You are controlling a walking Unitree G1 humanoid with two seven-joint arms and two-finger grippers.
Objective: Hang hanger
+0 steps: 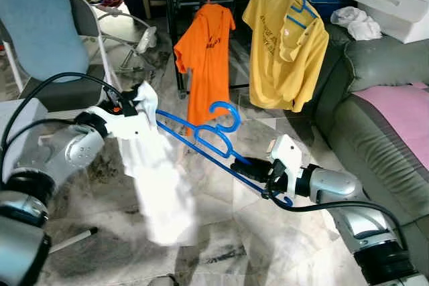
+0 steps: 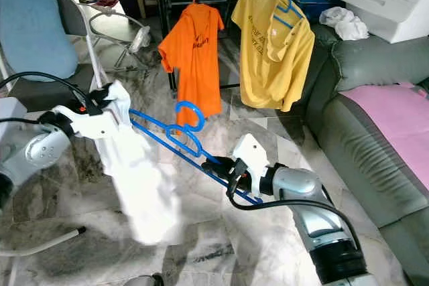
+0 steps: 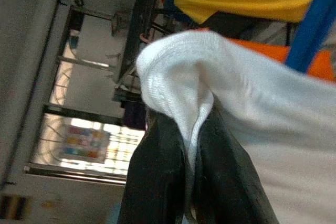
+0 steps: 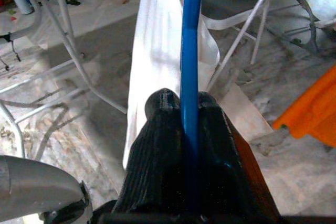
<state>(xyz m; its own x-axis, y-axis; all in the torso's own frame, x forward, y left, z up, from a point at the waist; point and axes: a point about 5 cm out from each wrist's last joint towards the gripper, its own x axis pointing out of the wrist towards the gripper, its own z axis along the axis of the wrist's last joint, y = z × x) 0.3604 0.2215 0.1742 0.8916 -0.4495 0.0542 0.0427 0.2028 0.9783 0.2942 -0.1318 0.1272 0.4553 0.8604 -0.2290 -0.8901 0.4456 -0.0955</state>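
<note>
Though its left tip is in white shirt [image 1: 157, 179], blue hanger [image 1: 214, 140] in clenched right pincer [image 1: 258, 163], cloth in left pincer [image 1: 134, 98].

Floor [image 1: 268, 232]: grey-white marble-pattern tiles, glossy, daylight from the far side. Dark metal clothes rack [image 1: 179, 25] at the far side of the floor carries an orange shirt [image 1: 208, 58] and a yellow shirt [image 1: 285, 48]. Blue-backed chair [image 1: 40, 25] far left. Grey sofa [image 1: 375, 125] along the right edge, pink cover [image 1: 402, 108] on its seat.
</note>
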